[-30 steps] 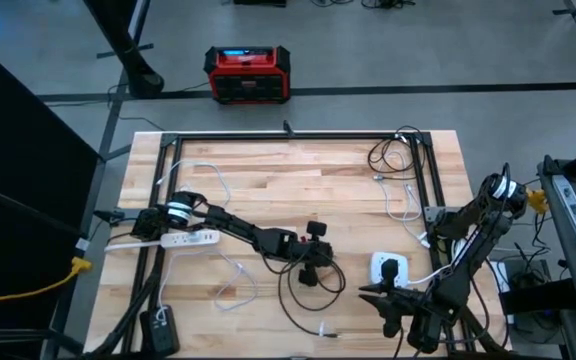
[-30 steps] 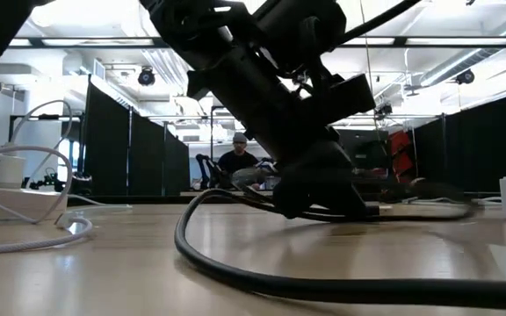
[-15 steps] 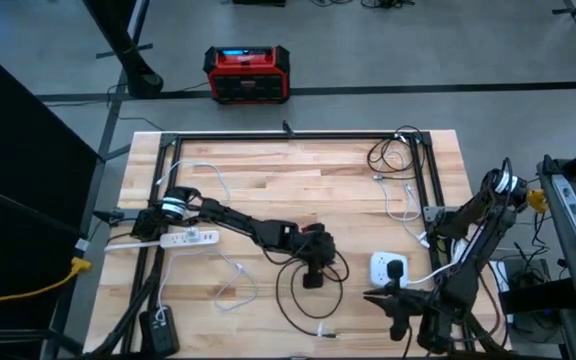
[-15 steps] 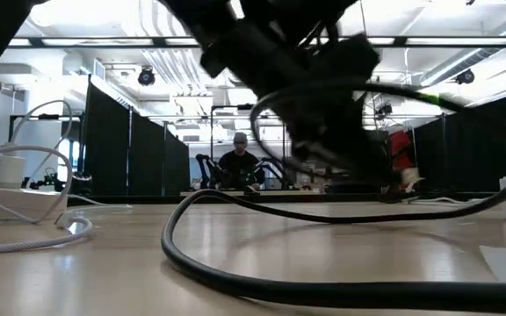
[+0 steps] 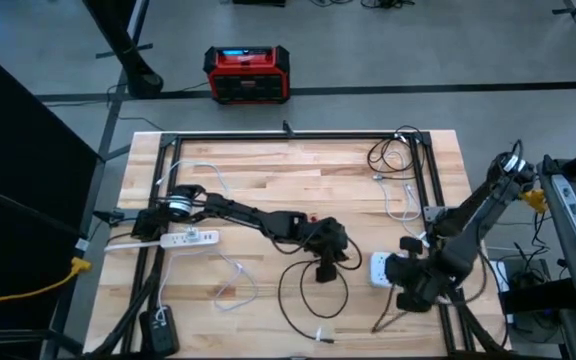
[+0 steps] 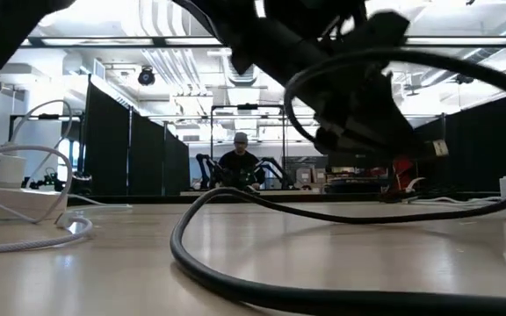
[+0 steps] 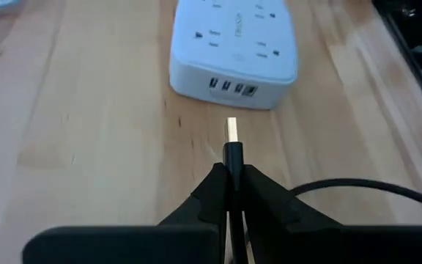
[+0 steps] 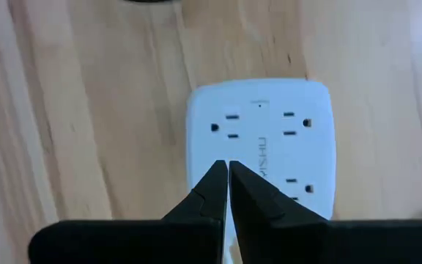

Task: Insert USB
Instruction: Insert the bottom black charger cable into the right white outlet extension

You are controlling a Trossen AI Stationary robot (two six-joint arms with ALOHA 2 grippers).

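Since the earlier frame, the left gripper (image 7: 230, 176) had been carried nearer the white power strip (image 7: 233, 45), clamped on the USB plug (image 7: 231, 143) — aligned with the ports, not yet inserted. The right gripper (image 8: 228, 174), fingers together, was held empty over the strip — insertion remained.

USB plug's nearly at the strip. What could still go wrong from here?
1. The USB plug, pinched in the left gripper, sits just short of the power strip's USB ports; slight misalignment could jam it against the housing.
2. The right gripper is shut above the strip, seemingly not gripping it, so a push may slide it.
3. The black cable loops behind and could snag.
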